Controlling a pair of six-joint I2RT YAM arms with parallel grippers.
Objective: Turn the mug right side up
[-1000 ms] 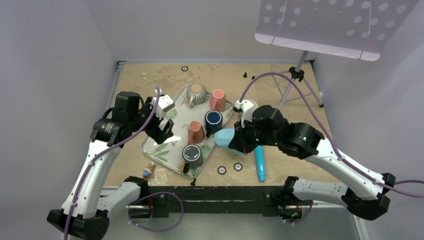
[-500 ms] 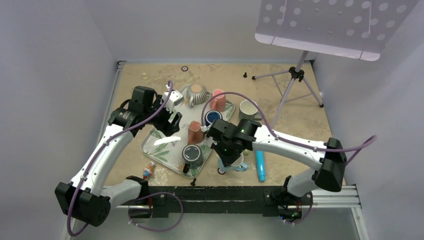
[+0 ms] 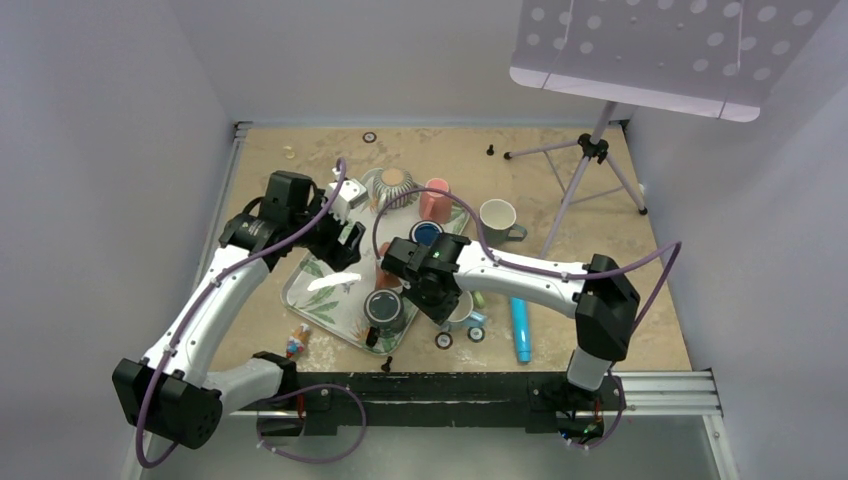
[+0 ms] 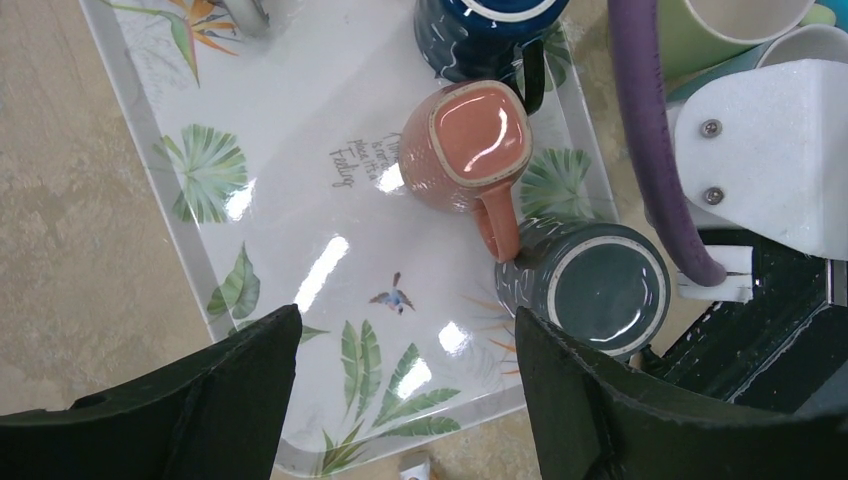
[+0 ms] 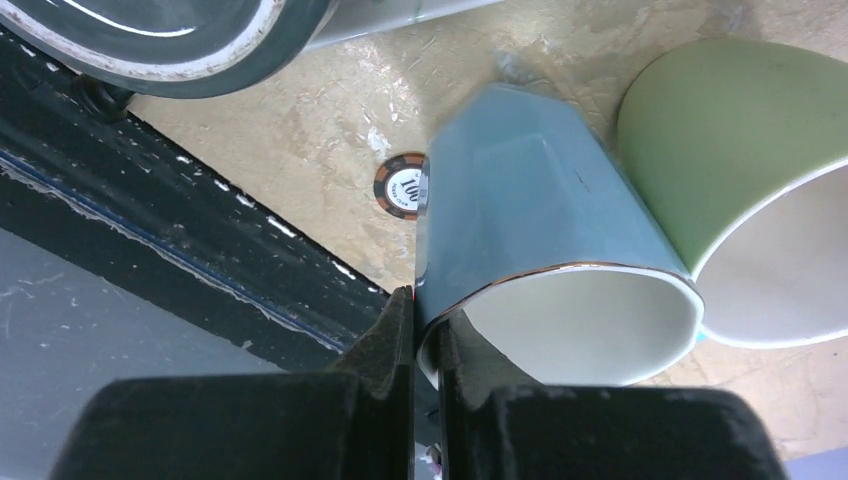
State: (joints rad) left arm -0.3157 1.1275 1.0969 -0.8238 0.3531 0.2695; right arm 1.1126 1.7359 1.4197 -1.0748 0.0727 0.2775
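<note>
While the right hand [image 5: 418, 320] pinches the rim of the blue mug [image 5: 520, 210], the left hand [image 4: 408, 322] is spread; position: above the tray [image 4: 290, 150].

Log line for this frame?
right gripper shut on blue mug rim | left gripper open above tray | salmon mug upside down

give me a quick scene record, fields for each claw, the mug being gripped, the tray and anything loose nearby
left claw: open, holding nothing, over the tray
right claw: shut on the rim of the light blue mug
light blue mug: tipped, open mouth toward the wrist camera, beside a green mug
tray: salmon mug and dark grey mug, both bottom up
loose: poker chip on the table by the light blue mug
</note>
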